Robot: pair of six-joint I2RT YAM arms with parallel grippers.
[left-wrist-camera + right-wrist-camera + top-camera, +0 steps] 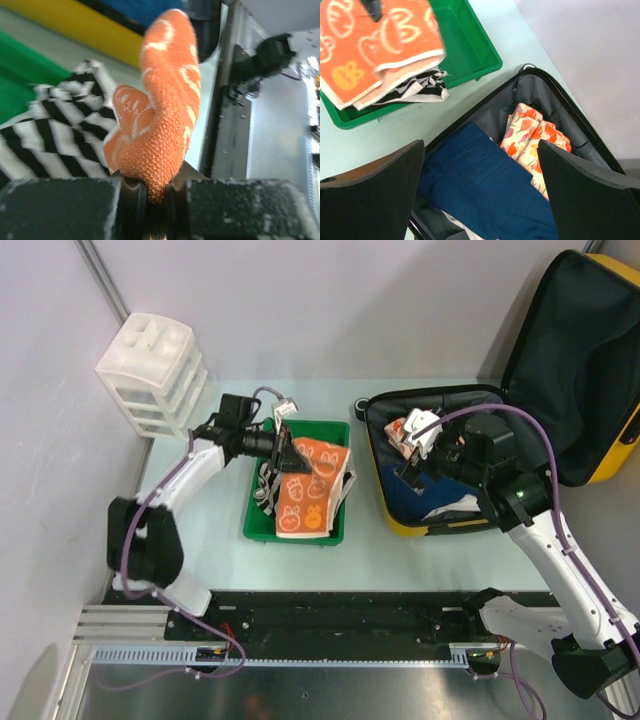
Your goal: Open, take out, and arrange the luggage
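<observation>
From above, the luggage (580, 370) lies open at the right of the surface (400, 560), its lid propped up behind. The right gripper (413, 462) hovers over the packed shell. The left gripper (290, 452) is well apart from it, over the green tray (340, 536), pinching an orange towel (310, 495).

At the left wrist, the left gripper (155, 205) is clamped on the orange towel (160, 115), with a striped cloth (60, 120) below (a yellow strip of the luggage (75, 30) shows beyond).

At the right wrist, the right gripper (480, 192) is spread wide and empty above the luggage (540, 95), a blue garment (485, 190) and a floral cloth (535, 140) inside.
</observation>
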